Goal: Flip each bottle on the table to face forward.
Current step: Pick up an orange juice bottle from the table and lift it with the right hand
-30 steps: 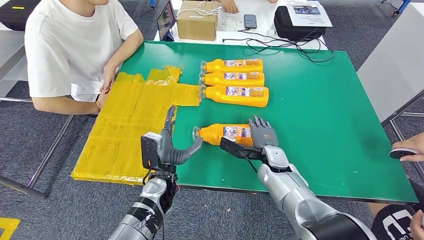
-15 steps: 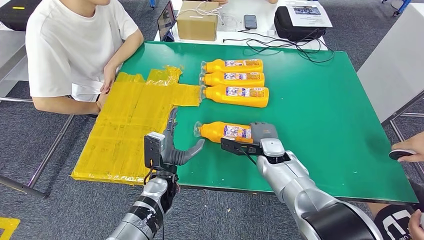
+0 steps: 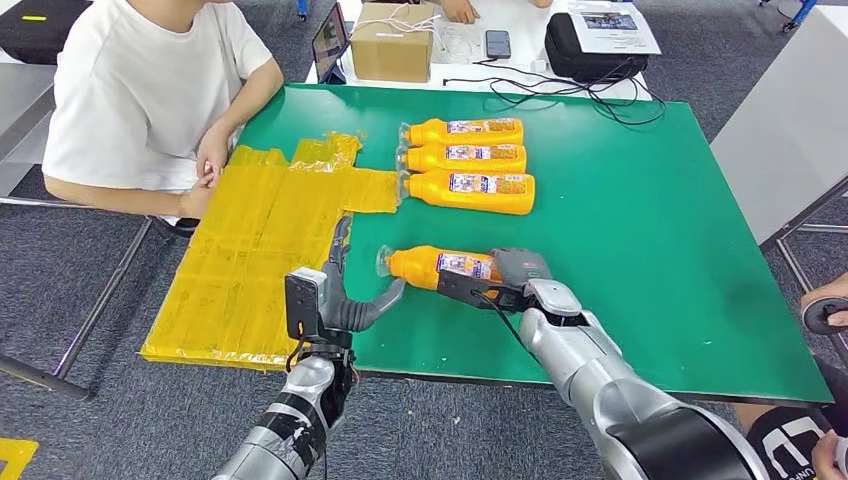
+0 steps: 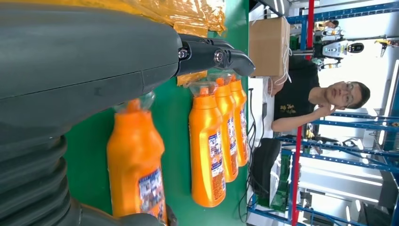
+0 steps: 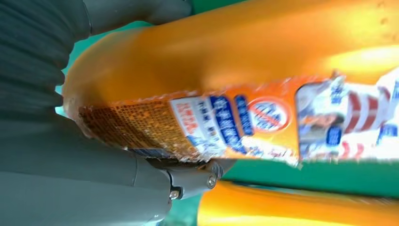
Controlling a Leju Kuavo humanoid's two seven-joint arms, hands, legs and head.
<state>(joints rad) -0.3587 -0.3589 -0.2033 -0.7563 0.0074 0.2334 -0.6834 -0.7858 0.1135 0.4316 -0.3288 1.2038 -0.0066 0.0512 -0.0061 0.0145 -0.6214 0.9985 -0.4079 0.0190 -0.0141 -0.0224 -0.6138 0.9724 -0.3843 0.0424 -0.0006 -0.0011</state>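
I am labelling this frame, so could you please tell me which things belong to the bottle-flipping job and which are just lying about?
Job:
- held bottle, gripped by right hand
- three lined-up bottles
- left hand, open beside it

Lying about:
- yellow sheet
- cardboard box
- phone
- black bag

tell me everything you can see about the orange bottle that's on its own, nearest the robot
The nearest orange bottle lies on its side on the green table, apart from the row of three. It looks like glossy plastic, with a clear cap pointing toward the yellow sheet and a printed picture label facing up. The right hand grips its base end; the left hand is near the cap, contact unclear.
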